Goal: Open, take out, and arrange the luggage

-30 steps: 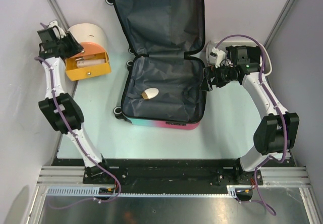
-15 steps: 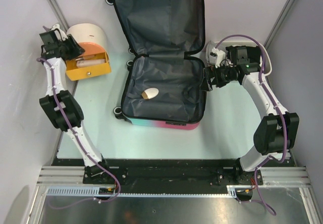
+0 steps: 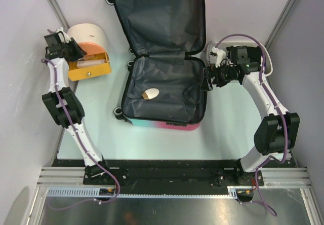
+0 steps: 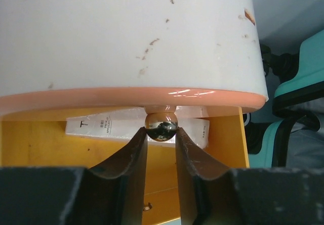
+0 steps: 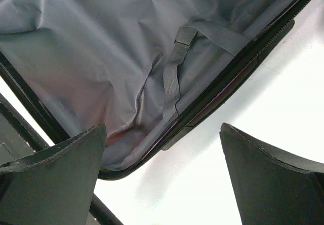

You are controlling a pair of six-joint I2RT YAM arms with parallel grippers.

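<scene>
While left gripper (image 4: 160,132) jaws stand narrow astride knob (image 4: 161,125) of drawer box (image 3: 87,36), table's far-left corner, hold unconfirmed: pinch centred, pull straight. Right gripper (image 5: 162,129) gaping beside luggage (image 3: 164,90).

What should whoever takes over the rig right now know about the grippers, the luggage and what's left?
Left gripper: pinching the metal knob under the drawer box's cream top.
Right gripper: open, empty, at the luggage's right edge.
Luggage: open mid-table, lid standing up; one pale oval item lies in its near half.
Done: opening.
Left: take out that item and arrange it.
</scene>
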